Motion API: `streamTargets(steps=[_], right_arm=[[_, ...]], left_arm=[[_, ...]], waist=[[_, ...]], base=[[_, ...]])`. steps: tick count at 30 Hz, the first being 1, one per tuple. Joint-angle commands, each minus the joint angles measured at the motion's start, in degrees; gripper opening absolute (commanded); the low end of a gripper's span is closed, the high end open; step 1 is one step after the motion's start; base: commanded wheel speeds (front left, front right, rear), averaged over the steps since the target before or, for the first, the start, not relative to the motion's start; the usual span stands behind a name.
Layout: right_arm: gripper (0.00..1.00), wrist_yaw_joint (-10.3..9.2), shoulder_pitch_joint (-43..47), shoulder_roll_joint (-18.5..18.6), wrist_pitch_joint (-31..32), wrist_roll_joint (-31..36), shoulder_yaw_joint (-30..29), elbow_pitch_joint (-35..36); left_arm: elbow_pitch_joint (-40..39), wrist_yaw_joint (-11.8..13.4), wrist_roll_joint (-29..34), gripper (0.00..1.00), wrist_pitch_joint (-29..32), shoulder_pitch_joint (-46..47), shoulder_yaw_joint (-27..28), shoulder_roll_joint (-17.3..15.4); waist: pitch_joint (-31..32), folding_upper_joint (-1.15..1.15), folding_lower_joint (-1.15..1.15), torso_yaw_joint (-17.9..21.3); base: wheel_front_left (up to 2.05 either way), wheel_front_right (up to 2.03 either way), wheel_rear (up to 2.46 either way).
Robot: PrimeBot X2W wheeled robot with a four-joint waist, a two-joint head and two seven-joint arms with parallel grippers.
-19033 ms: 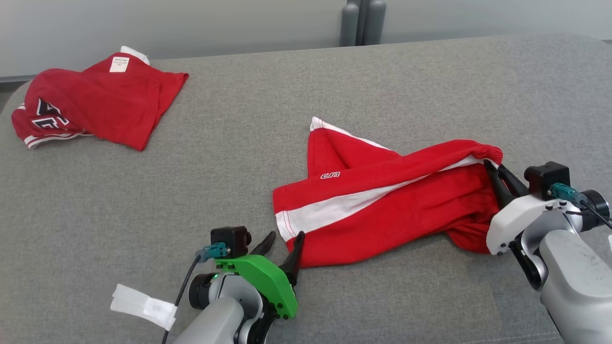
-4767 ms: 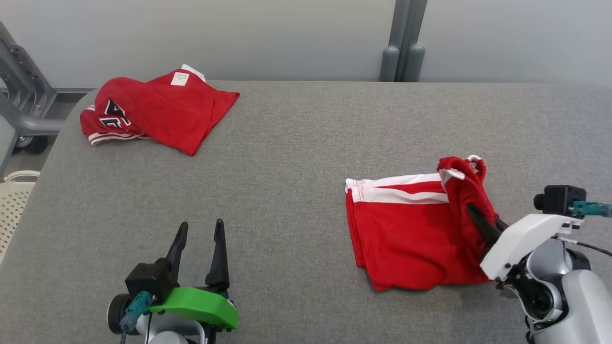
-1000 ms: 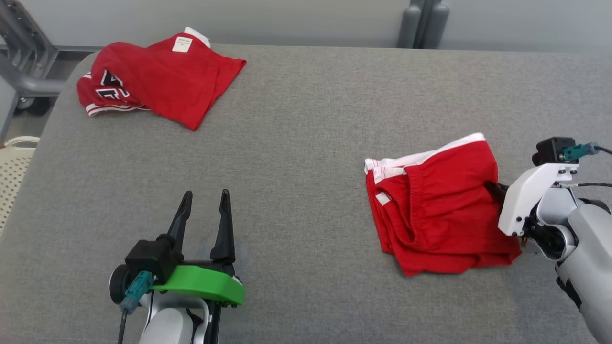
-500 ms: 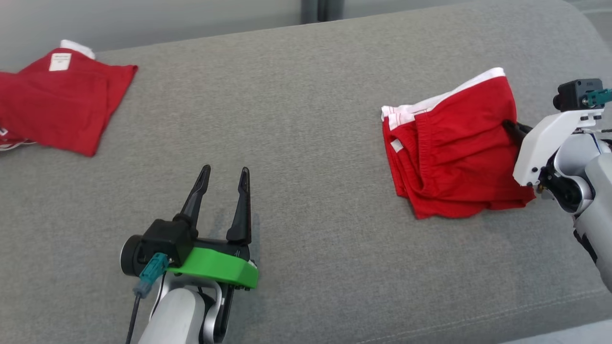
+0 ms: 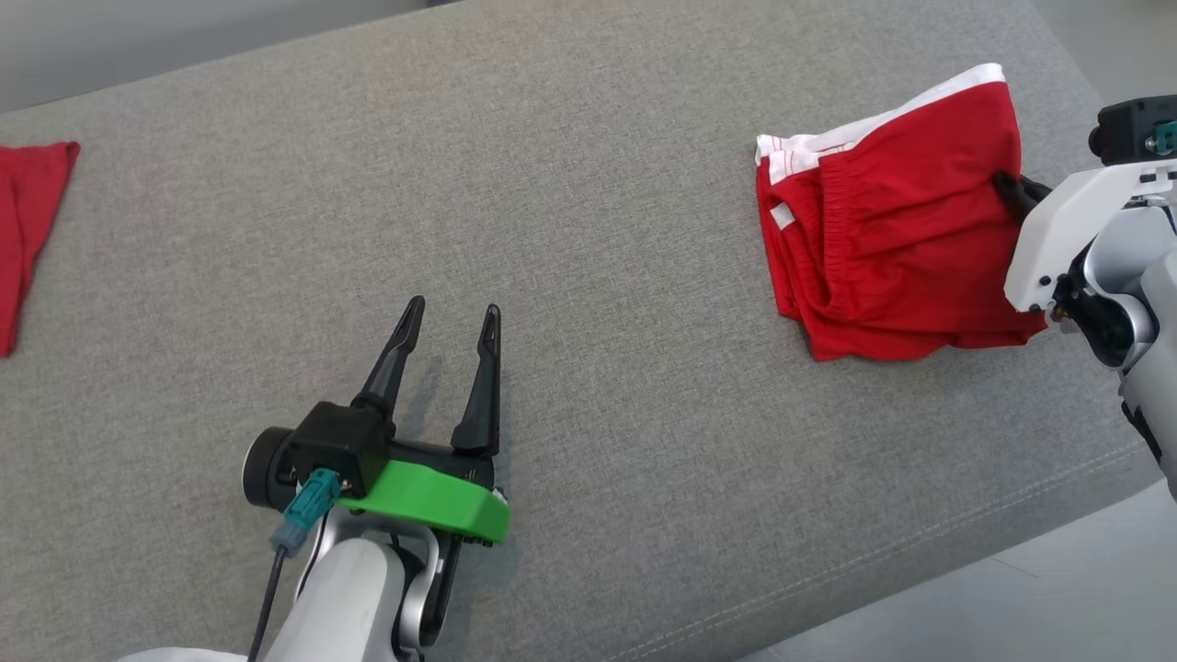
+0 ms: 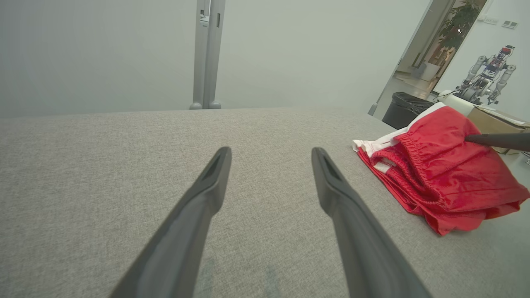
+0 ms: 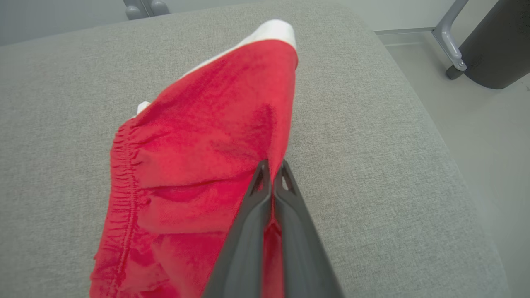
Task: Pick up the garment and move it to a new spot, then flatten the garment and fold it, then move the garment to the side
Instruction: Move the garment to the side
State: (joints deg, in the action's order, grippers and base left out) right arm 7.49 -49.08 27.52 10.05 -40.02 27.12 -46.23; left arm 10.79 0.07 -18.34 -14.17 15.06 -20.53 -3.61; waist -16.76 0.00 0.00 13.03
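Nearest the robot, the left tool (image 5: 456, 305) hovers low over the bare grey cloth of the table (image 5: 588, 184), its two dark fingers spread wide and holding nothing. In the left wrist view the same tool (image 6: 271, 152) points along the table top, with grey fabric showing between its fingers.

Farther out and to the robot's right lies the garment (image 5: 901, 239), a pair of red shorts with a white band, folded into a compact bundle close to the table's right end. Its gathered waistband runs down the left part of the bundle, and the white band lies along the far edge. The lower part rests on the table, while the right side rises in a ridge toward the right tool (image 5: 1002, 180).

The right tool (image 7: 273, 165) is pressed together at the garment's (image 7: 198, 145) right edge, with red cloth pinched between its fingers.

In the left wrist view the garment (image 6: 447, 174) peaks where that finger meets it.

Beyond, a second red garment (image 5: 28, 211) lies at the table's far left. A grey post (image 6: 207, 54) stands behind the table, and a dark bin (image 7: 497, 41) sits on the floor past its right end.
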Motion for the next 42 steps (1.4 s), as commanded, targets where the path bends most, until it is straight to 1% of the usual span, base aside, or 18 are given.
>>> streamTargets(steps=[1, 5, 6, 16, 19, 25, 29, 30, 32, 33, 40, 42], right_arm=[[0.0, 0.0, -1.09, 0.05, -1.06, 1.11, 0.27, -0.79], [0.0, 0.0, -2.65, 0.77, -4.42, 3.94, 0.33, -3.99], [0.0, 0.0, -2.65, 0.77, -4.42, 3.94, 0.33, -3.99], [0.0, 0.0, -8.01, 2.42, -13.1, 11.33, -2.2, -14.11], [0.0, -0.01, -10.56, 3.98, -15.26, 13.72, -3.07, -16.88], [0.0, -0.01, -14.78, 5.39, -17.96, 16.65, -5.69, -22.83], [0.0, -0.01, -16.53, 6.12, -19.27, 19.0, -7.11, -25.6], [0.02, -0.01, -16.82, 6.44, -19.36, 19.61, -7.6, -26.14], [0.58, -0.01, -17.03, 7.0, -19.27, 20.94, -8.92, -26.93], [1.0, -0.02, -17.06, 7.37, -19.34, 21.63, -9.68, -27.2], [1.0, -0.02, -15.14, 7.43, -21.08, 26.95, -15.91, -27.6], [1.0, -0.02, -15.33, 6.66, -21.96, 28.79, -16.94, -27.62]], left_arm=[[-0.57, 0.37, 0.29, 1.0, 0.08, 0.96, 0.13, -0.73], [-1.47, 0.73, 0.38, 1.0, 0.24, 0.96, 0.33, -1.16], [-1.47, 0.73, 0.38, 1.0, 0.24, 0.96, 0.33, -1.16], [-4.98, 1.68, 1.01, 1.0, 1.85, 1.53, 0.35, -2.76], [-6.49, 1.98, 1.52, 1.0, 2.47, 1.99, 0.07, -3.31], [-9.36, 2.34, 2.53, 1.0, 3.88, 2.83, -0.64, -4.11], [-11.3, 2.67, 3.09, 1.0, 4.57, 3.29, -0.85, -4.51], [-11.77, 2.82, 3.15, 1.0, 4.77, 3.29, -0.93, -4.59], [-12.49, 3.04, 3.27, 1.0, 5.02, 3.36, -1.06, -4.75], [-12.89, 3.09, 3.36, 1.0, 5.23, 3.39, -1.14, -4.79], [-13.62, 3.49, 3.43, 1.0, 5.29, 3.55, -1.59, -4.96], [-13.29, 3.55, 3.16, 1.0, 5.13, 3.46, -1.57, -4.98]], waist=[[-0.84, 0.0, 0.0, -0.56], [-1.44, 0.0, 0.0, -1.94], [-1.44, 0.0, 0.0, -1.94], [-4.94, 0.0, 0.0, -4.59], [-6.61, 0.0, 0.0, -5.32], [-9.66, 0.0, 0.0, -6.77], [-11.16, 0.0, 0.0, -7.33], [-11.44, 0.0, 0.0, -7.42], [-11.91, 0.0, 0.0, -7.53], [-12.08, 0.0, 0.0, -7.58], [-12.27, 0.0, 0.0, -7.53], [-11.9, 0.0, 0.0, -7.37]], base=[[0.0, 0.0, 0.0], [0.0, 0.0, 0.0], [0.0, 0.0, 0.0], [0.0, 0.0, 0.0], [0.0, 0.0, 0.0], [0.0, 0.0, 0.0], [0.0, 0.0, 0.0], [0.0, 0.0, 0.0], [0.0, 0.0, 0.0], [0.0, 0.0, 0.0], [0.0, 0.0, 0.0], [0.0, 0.0, 0.0]])
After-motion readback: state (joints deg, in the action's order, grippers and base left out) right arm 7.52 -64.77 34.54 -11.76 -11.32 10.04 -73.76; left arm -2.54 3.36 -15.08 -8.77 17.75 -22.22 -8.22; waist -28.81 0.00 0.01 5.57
